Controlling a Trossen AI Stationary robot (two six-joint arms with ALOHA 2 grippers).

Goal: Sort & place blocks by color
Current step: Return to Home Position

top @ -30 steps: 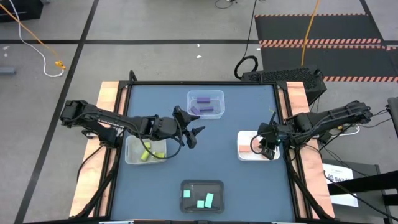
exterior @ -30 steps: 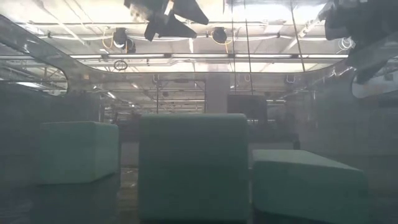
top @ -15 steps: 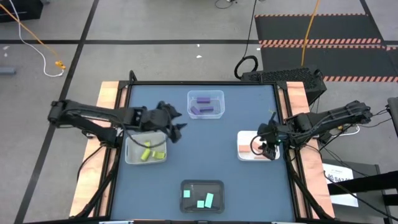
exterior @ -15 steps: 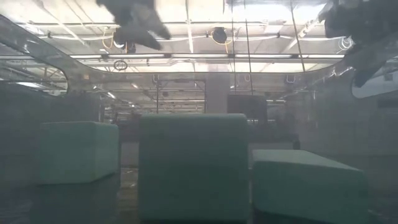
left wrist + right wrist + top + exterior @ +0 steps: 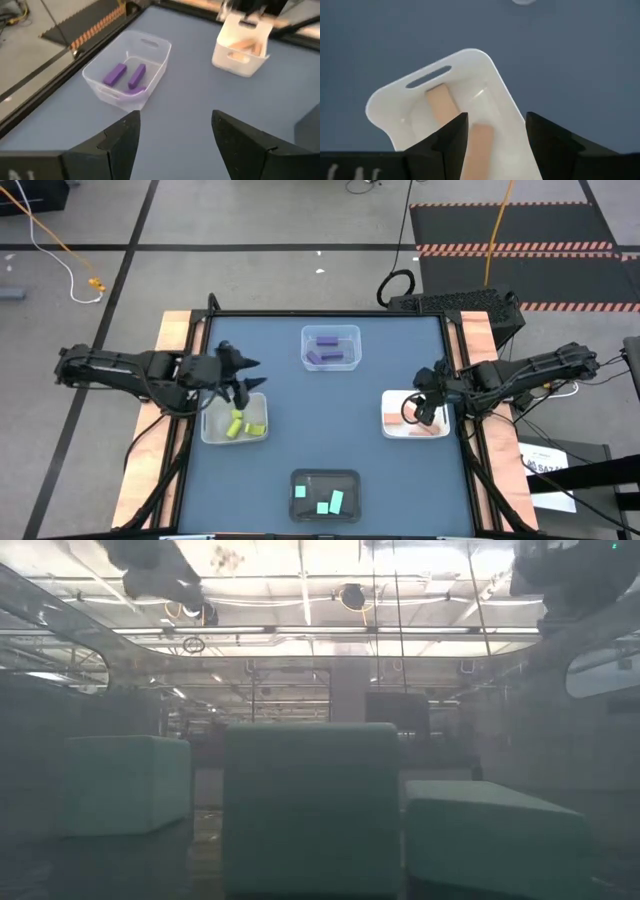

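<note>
Purple blocks [image 5: 327,346] lie in the clear tray [image 5: 350,332], also seen in the left wrist view [image 5: 125,75]. Yellow-green blocks [image 5: 240,424] lie in the translucent tray [image 5: 208,430]. Salmon-orange blocks [image 5: 410,418] lie in the white tray [image 5: 390,430]; the right wrist view shows them close up [image 5: 442,103]. Cyan blocks [image 5: 325,499] lie in the black tray [image 5: 325,476] and fill the low view [image 5: 312,805]. My left gripper [image 5: 250,376] is open and empty above the translucent tray's far edge. My right gripper [image 5: 428,408] is open and empty above the white tray.
The blue table top [image 5: 330,415] lies between the four trays. Wooden rails [image 5: 170,340] run along both sides of the table. Cables and a striped mat lie on the floor beyond the table's far edge.
My left arm has drawn back to the left, from the table's middle to above the translucent tray. My right gripper has shifted a little over the white tray.
</note>
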